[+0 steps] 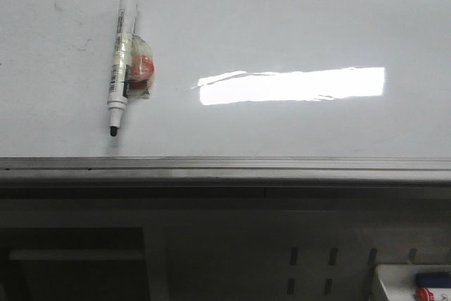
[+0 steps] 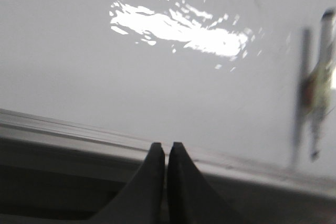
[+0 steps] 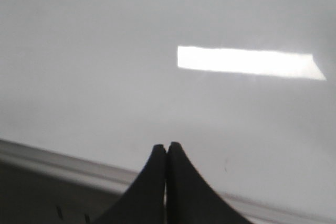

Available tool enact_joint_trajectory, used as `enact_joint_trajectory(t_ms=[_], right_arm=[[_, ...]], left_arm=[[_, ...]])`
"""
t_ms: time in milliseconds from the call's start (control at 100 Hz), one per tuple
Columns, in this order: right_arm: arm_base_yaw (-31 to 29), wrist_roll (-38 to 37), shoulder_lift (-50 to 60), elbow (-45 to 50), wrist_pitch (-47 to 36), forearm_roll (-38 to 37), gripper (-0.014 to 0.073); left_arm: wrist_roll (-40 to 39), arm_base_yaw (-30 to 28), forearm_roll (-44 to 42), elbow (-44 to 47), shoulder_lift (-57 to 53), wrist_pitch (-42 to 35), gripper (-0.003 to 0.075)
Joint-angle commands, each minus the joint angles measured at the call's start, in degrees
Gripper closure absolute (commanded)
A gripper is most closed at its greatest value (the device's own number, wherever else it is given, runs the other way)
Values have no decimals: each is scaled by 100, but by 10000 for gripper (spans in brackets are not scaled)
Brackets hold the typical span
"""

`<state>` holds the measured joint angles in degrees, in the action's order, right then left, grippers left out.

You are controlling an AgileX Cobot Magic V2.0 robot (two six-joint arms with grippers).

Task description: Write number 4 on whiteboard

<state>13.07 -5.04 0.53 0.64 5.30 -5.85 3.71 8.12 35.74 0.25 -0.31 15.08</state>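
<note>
**Board Blank, Marker Waits Uncapped**

The glossy whiteboard (image 1: 282, 19) carries no number 4 yet, only glare and faint smudges. A slim, light, rigid plastic marker (image 1: 121, 58), tip bare, lies near its left edge, a taped red lump at mid-barrel. That smooth barrel looks the likeliest hold. The left gripper (image 2: 168, 148) and right gripper (image 3: 167, 148) keep jaws pressed together, empty.

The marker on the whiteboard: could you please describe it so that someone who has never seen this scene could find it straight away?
Start with the whiteboard, the glossy white surface with a grey rail along its near edge. On its left part, well left of the bright rectangular glare, lies the marker, black tip towards the rail. It is a white barrel with a black end, with a small red piece wrapped in clear tape against its side.
</note>
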Motion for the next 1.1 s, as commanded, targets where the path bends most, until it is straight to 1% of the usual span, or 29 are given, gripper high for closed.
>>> enact_joint_trajectory(t_ms=[0,80,210,280,330,430,460,510,560,610,650,700,780,830,850,880,900,930,940,950,1000,1050,1090], right_arm=[[-26,-34,85,133,-1076,454,658],[-26,-34,85,133,-1442,742,658],[-26,-34,85,133,-2070,764,658],[-26,-34,85,120,-2172,854,658],[-26,-34,85,121,-2142,1115,658],[-26,-34,85,79,-2088,1969,658],[-26,-34,85,18,-2005,2102,658],[-26,-34,85,-120,-1814,2120,658],[-26,-34,85,-348,-1424,2120,657],[-26,-22,78,-625,-948,2106,655],[-26,34,27,-864,-583,2096,648],[-26,117,-77,-1144,-184,2063,615],[-26,114,-301,-1566,367,1932,511],[-26,114,-505,-1800,659,1933,434],[-26,114,-559,-1893,772,1933,401],[-26,114,-694,-2031,948,1933,360],[-26,114,-773,-2082,1006,1933,333],[-26,114,-873,-2190,1134,1933,300],[-26,114,-896,-2209,1156,1933,286],[-26,114,-940,-2246,1193,1933,281],[-26,114,-1075,-2348,1278,1933,253],[-26,114,-1178,-2411,1302,1933,249],[-26,114,-1243,-2447,1300,1933,249]], left_arm=[[-38,-16,1745,190,-147,-551,741],[-38,-16,2186,190,-147,-694,741],[-38,-16,2179,190,-147,-676,741],[-38,-16,2110,190,-147,-708,741],[-38,-16,2098,190,-147,-717,741],[-38,-16,2108,190,-147,-732,741],[-38,-16,2108,144,-147,-741,740],[58,-16,2072,32,-147,-726,740],[393,-16,1868,-155,-136,-632,739],[637,-16,1396,-410,-85,-493,739],[676,-16,983,-671,22,-360,739],[676,-16,355,-1004,228,-138,739],[710,-16,-562,-1556,696,356,734],[799,-16,-849,-1890,1106,658,697],[886,-16,-894,-2017,1209,770,666],[1045,-16,-887,-2200,1459,903,600],[1148,-16,-887,-2264,1606,1004,569],[1233,-16,-876,-2397,1793,1133,487],[1234,-16,-876,-2417,1839,1191,471],[1234,-16,-876,-2457,1930,1219,440],[1234,-16,-852,-2547,2224,1402,351],[1260,-16,-707,-2596,2484,1600,309],[1357,-16,-418,-2599,2696,1725,316]])
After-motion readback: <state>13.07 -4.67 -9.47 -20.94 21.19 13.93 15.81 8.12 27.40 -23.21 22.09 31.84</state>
